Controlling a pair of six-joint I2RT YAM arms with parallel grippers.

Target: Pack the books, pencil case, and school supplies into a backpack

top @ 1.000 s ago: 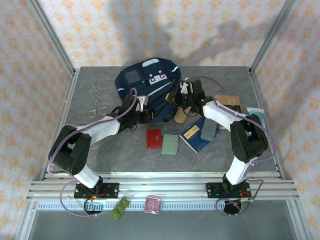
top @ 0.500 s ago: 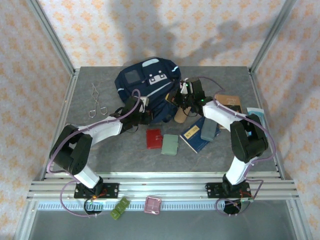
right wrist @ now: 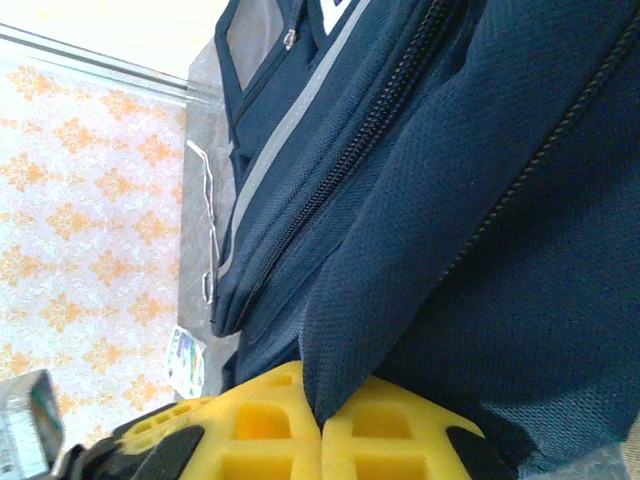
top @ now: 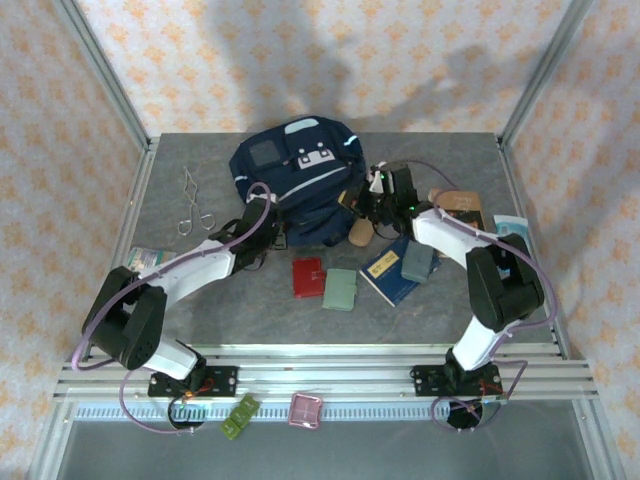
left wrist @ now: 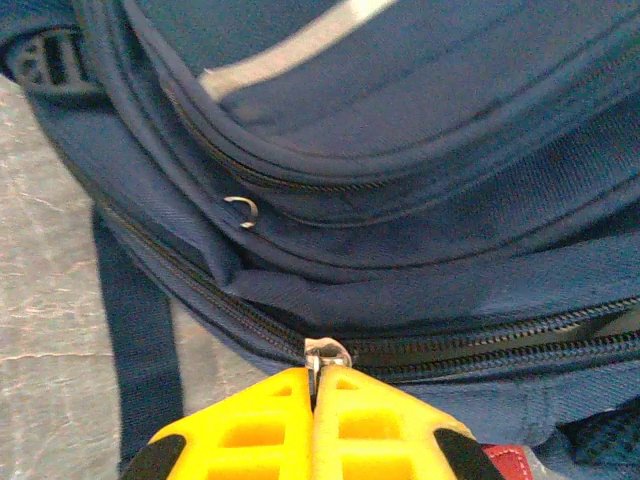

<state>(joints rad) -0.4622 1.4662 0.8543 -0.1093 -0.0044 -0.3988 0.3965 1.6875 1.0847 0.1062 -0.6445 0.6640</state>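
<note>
From above, my grey surface (top: 200,290) sits between orange-patterned walls (top: 300,60), with the backpack (top: 295,175) at its far edge, centre. Left wrist: my left gripper (left wrist: 313,385) is clamped on the zip pull (left wrist: 326,352). Right wrist: my right gripper (right wrist: 322,425) is pinched tight on backpack fabric.

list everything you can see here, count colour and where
backpack: 1, navy, far centre of table
books: 2, dark blue right of centre, brown far right
pencil case: 1, tan, at backpack's right edge
red case: 1, red, centre
green case: 1, pale green, beside red case
slab: 1, slate grey, on the dark blue book
scissor-like tool: 1, metal, left of backpack
packets: 2, light blue right edge, pale left edge
small items: 2, green and pink, on front rail
left arm: jaws shut on zipper pull
right arm: jaws shut on backpack fabric fold
</note>
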